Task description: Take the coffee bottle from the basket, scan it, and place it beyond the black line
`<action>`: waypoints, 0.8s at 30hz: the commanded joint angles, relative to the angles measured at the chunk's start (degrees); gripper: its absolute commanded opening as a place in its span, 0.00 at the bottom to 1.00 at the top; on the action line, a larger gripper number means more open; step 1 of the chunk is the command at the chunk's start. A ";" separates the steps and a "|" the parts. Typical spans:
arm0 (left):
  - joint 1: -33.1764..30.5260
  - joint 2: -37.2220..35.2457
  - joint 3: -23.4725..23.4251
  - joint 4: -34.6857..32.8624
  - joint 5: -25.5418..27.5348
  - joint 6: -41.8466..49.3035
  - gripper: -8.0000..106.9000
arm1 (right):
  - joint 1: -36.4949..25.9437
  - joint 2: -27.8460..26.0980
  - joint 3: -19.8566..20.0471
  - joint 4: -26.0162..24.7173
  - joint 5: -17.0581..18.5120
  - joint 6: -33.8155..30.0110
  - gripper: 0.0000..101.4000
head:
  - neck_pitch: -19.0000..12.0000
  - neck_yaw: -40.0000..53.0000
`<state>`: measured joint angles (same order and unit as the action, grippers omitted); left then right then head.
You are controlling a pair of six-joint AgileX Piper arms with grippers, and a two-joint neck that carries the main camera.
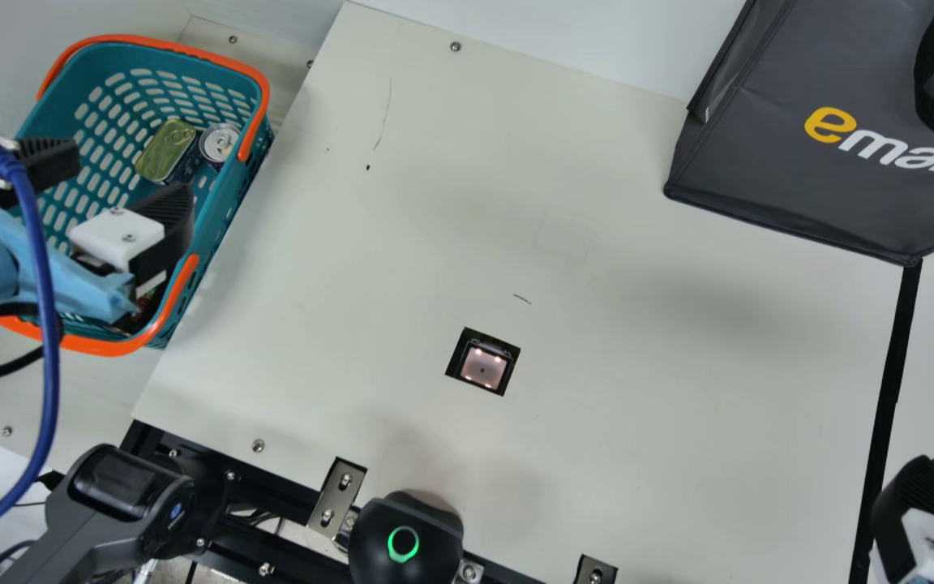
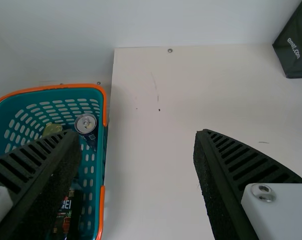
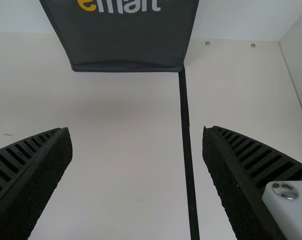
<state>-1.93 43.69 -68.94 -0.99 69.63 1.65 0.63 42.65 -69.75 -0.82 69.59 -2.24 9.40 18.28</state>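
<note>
My left gripper (image 1: pixel 114 188) is over the teal basket (image 1: pixel 232 199), its fingers wide apart with nothing between them. In the left wrist view the left gripper (image 2: pixel 136 133) is open too, one finger over the basket (image 2: pixel 101 165). A dark item with a printed label (image 2: pixel 65 215), perhaps the coffee bottle, lies low in the basket, partly behind that finger. The scanner window (image 1: pixel 483 367) is set into the table. My right gripper (image 1: pixel 921 515) is at the main view's lower right, beside the black line (image 1: pixel 889 389). In the right wrist view the right gripper (image 3: pixel 136 131) stands open above the line (image 3: pixel 187 135).
A can (image 1: pixel 219 143) and a green-gold tin (image 1: pixel 167 150) lie at the basket's far end. A dark grey bag (image 1: pixel 807 178) stands at the table's back right, its lower corner touching the black line's end. The basket's orange handles (image 1: pixel 256 105) rest along its rim.
</note>
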 commanded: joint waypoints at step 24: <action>13.39 3.66 2.73 -2.32 -2.77 2.81 0.85 | 0.00 0.00 0.00 0.00 0.00 0.00 0.90 | -1.48 0.14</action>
<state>9.61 47.06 -66.26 -2.86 67.06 3.60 0.63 42.65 -69.75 -0.82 69.59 -2.24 9.49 18.28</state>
